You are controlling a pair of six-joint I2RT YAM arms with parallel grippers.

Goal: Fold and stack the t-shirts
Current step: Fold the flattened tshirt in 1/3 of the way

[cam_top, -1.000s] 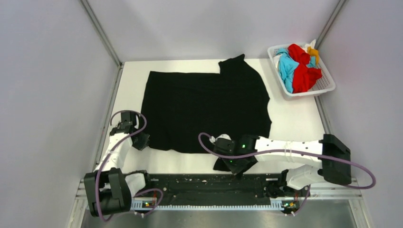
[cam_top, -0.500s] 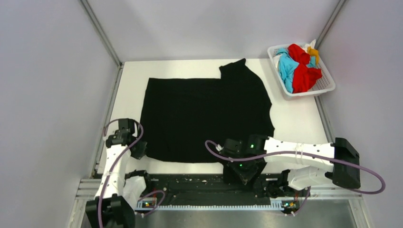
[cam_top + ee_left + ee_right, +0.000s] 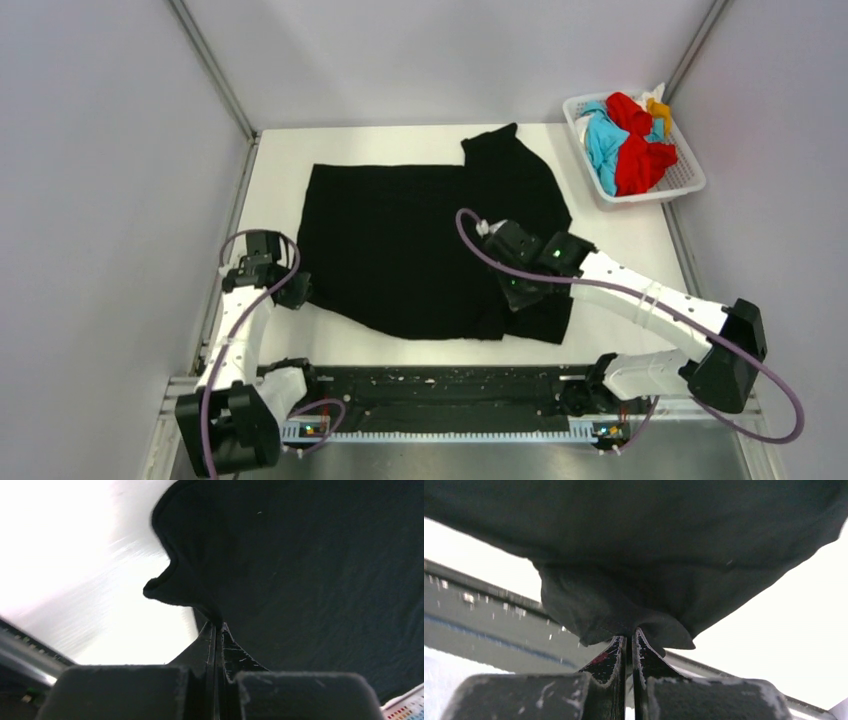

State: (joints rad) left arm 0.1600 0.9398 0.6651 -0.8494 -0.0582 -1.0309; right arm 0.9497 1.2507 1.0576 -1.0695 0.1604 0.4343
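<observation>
The large black t-shirt (image 3: 420,230) lies spread on the white table (image 3: 620,250); its cloth fills the left wrist view (image 3: 310,565) and hangs across the right wrist view (image 3: 649,535). My left gripper (image 3: 297,293) (image 3: 217,626) is shut on the shirt's near left corner, low over the table. My right gripper (image 3: 522,297) (image 3: 630,632) is shut on a bunched fold of the shirt's near right part, lifted and held above the shirt's right half. A red t-shirt (image 3: 640,160), a turquoise-blue one (image 3: 603,140) and an orange-yellow one (image 3: 658,108) lie crumpled in the basket.
The white lattice basket (image 3: 692,182) stands at the far right corner of the table. A black rail (image 3: 440,385) runs along the near edge between the arm bases. Grey walls close in the left, right and back sides.
My right gripper has swung from the near edge up and away toward the table's middle, carrying the shirt's near right part over the shirt. The left gripper shifted slightly away from the near edge.
</observation>
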